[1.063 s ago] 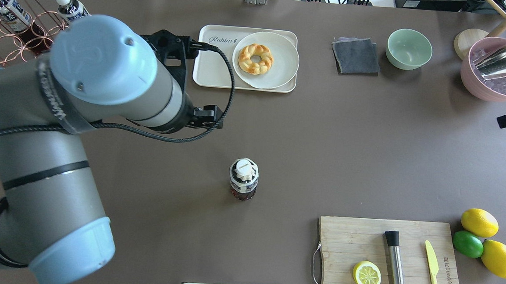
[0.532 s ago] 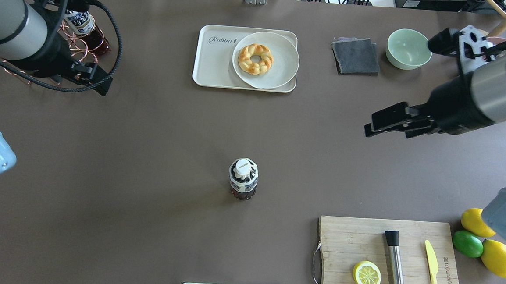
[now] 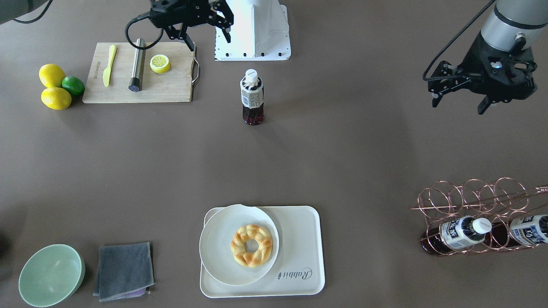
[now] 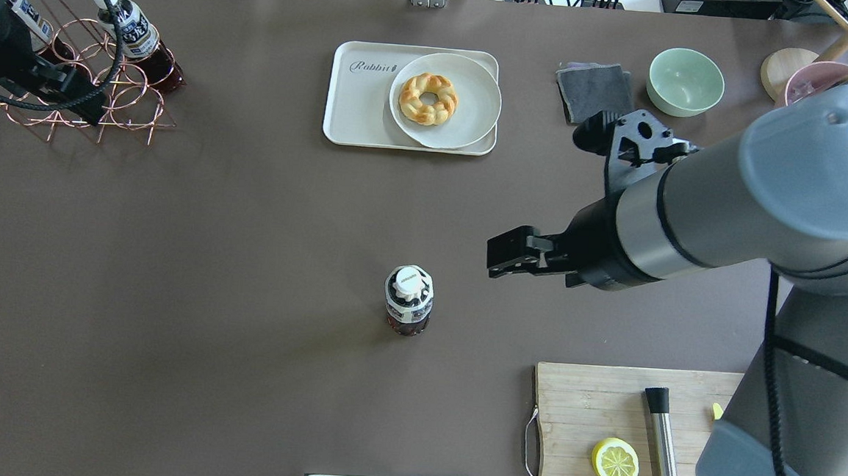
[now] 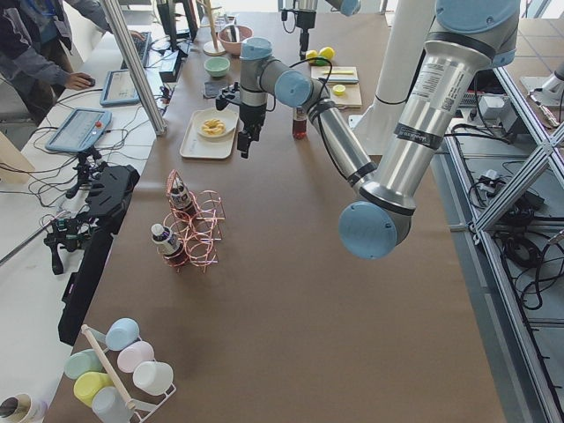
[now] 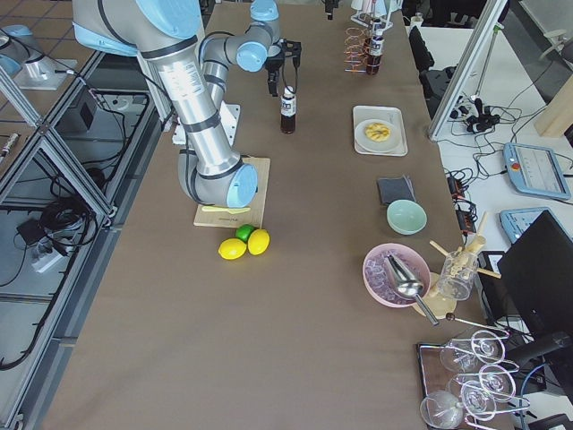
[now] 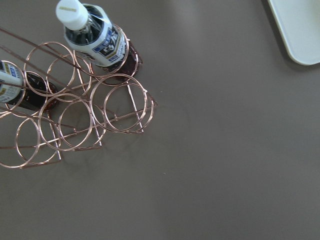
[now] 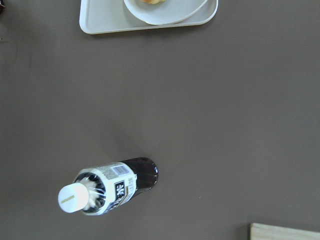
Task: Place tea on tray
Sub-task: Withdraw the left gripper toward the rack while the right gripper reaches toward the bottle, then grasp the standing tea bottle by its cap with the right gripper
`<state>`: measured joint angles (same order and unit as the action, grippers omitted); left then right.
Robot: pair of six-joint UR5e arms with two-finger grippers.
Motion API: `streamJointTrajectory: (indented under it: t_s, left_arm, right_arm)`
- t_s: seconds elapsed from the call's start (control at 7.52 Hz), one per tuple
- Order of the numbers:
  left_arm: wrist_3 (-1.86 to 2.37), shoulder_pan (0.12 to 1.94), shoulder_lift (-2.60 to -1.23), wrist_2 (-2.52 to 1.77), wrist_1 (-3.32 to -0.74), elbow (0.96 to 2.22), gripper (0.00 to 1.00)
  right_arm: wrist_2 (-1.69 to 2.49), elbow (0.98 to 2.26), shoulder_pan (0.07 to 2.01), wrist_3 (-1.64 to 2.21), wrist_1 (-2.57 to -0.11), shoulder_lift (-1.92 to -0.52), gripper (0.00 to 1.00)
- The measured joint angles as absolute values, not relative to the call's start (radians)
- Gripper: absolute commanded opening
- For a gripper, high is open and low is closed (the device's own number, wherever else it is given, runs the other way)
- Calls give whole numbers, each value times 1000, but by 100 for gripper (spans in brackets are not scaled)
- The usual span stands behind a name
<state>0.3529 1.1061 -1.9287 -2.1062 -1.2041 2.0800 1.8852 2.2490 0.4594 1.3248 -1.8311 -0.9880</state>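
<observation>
Presently the tea (image 4: 408, 299) stands upright near the middle of the desk (image 4: 246, 256), white cap up, dark liquid showing below its label, and nothing touches it. It is well apart from the tray (image 4: 358, 109), which lies toward the far edge from me with its "Rabbit" lettering on the bare half and a round plate (image 4: 468, 123) carrying a braided ring pastry (image 4: 427, 98) on the other half. My right pincer (image 3: 207, 36) hangs in the air off to the right of the tea, its jaws spread wide and gripping nothing; through my right wrist camera the bottle sits low and to the left, with a corner of the tray at the top. My left pincer (image 3: 507, 99) hovers far out on my left, near the copper wire rack (image 3: 471, 201), and its jaws also look parted and empty. Two matching bottles (image 7: 97, 40) rest in that rack. Close to my base, on my right, lies the wooden cutting board (image 4: 590, 403) with a lemon half (image 4: 615, 462) on it.
</observation>
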Motion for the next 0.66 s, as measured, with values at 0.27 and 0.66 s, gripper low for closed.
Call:
streamJointTrajectory:
  t_s: [0.27,0.66]
  left_arm:
    - [286,1150,-1887,-2120,-1272,2037,96]
    - [276,1158,-1843,-2144,-1344,2026,97]
  right_arm:
    - [1741,2168,330,1363,-1935,-868,89]
    - [1675,2051,317,1367,-1917,-803,83]
